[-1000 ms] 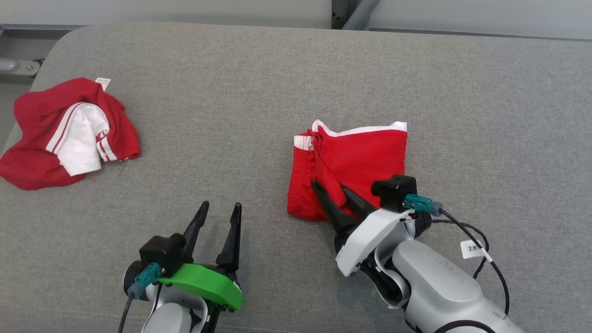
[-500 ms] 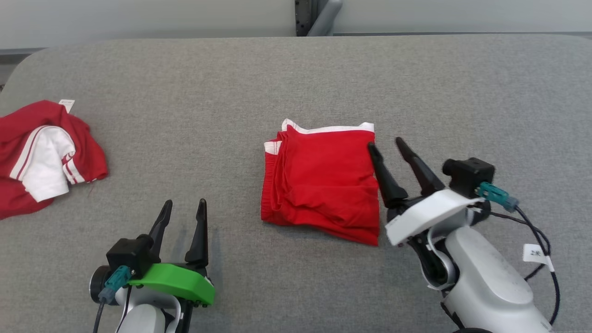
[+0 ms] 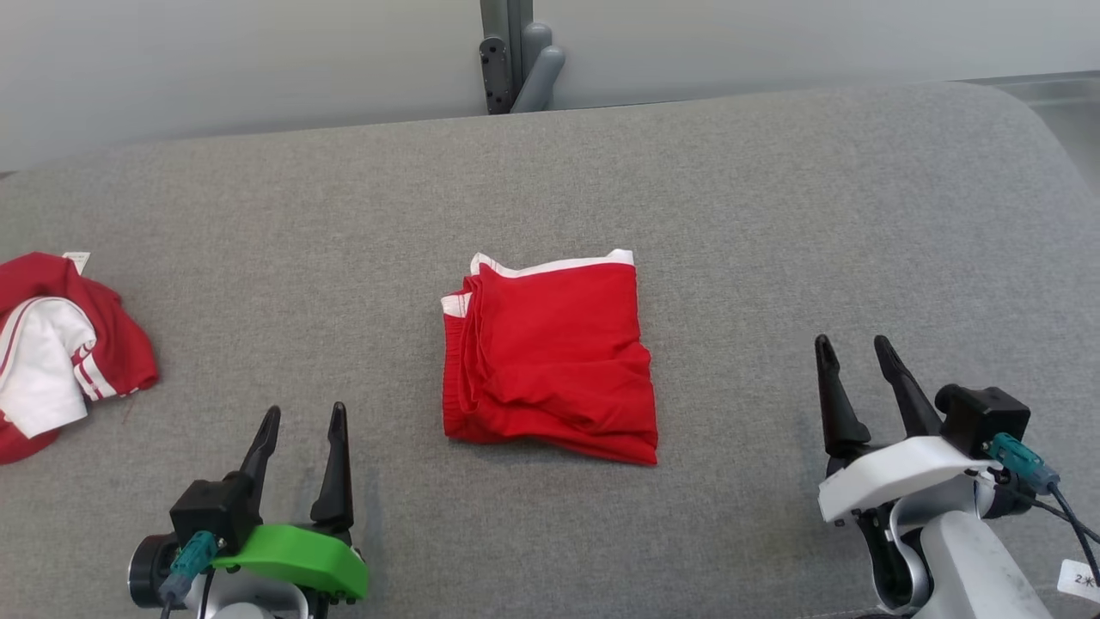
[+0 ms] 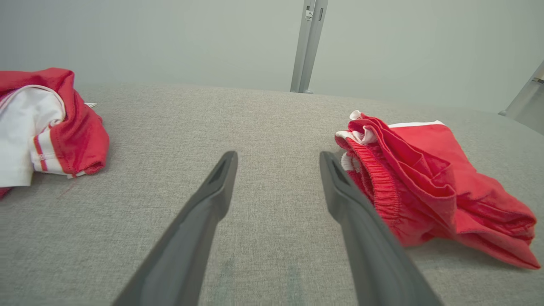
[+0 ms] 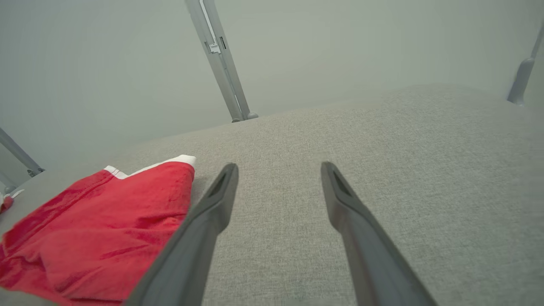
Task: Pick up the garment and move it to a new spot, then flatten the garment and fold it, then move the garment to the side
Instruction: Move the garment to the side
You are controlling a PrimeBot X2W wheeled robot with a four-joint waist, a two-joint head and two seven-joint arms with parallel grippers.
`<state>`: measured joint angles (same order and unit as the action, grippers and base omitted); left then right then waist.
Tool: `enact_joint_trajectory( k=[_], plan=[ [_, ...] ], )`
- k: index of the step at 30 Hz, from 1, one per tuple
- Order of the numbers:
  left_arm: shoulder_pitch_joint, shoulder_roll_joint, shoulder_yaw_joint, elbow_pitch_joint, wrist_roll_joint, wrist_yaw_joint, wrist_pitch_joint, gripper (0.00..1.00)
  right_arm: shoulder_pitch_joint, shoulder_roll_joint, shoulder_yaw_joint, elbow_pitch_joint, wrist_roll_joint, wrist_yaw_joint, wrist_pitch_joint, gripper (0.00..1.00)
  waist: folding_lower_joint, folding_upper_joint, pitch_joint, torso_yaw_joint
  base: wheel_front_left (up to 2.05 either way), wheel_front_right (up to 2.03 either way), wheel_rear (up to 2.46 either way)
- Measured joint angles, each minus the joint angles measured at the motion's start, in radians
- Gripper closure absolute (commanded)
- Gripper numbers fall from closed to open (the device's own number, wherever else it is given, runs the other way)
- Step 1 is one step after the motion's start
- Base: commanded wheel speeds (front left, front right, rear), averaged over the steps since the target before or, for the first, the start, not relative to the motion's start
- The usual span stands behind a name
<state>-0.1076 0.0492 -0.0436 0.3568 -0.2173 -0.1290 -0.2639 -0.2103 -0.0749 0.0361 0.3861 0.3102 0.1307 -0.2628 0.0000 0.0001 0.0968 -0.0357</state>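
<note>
Even, soft light; sharp frames

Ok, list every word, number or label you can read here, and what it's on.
"2", then a character too blurred to read: white tag hanging beside the right arm.
White label on the crumpled red-and-white garment: too small to read.
Folded red garment: no text.

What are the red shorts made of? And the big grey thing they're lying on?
The red shorts look like thin, soft cloth, matte: they crease loosely and have a gathered elastic waistband. The grey surface looks like coarse woven fabric, matte and flecked; its rounded corners suggest padding underneath.
</note>
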Motion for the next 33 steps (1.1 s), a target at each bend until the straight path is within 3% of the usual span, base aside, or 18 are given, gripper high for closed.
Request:
enact_joint_trajectory(
  k=[14, 20, 33],
  plan=[
    [0.019, 0.000, -0.021, -0.030, 0.024, 0.023, 0.000, 0.00, -0.002, 0.022, -0.007, 0.002, -0.005, 0.000, 0.000, 0.00, 0.0000, 0.0000, 0.008, 0.018, 0.00, 0.00, 0.00],
    [0.010, 0.000, -0.047, -0.026, 0.008, 0.024, 0.000, 0.00, -0.036, 0.022, 0.047, 0.030, 0.012, 0.000, 0.000, 0.00, 0.0000, 0.0000, 0.034, 0.047, 0.00, 0.00, 0.00],
    [-0.026, 0.000, -0.134, -0.023, -0.004, 0.024, 0.000, 0.00, -0.210, 0.021, 0.146, 0.261, 0.068, 0.000, 0.000, 0.00, 0.0000, 0.0000, 0.088, 0.190, 0.00, 0.00, 0.00]
  ],
)
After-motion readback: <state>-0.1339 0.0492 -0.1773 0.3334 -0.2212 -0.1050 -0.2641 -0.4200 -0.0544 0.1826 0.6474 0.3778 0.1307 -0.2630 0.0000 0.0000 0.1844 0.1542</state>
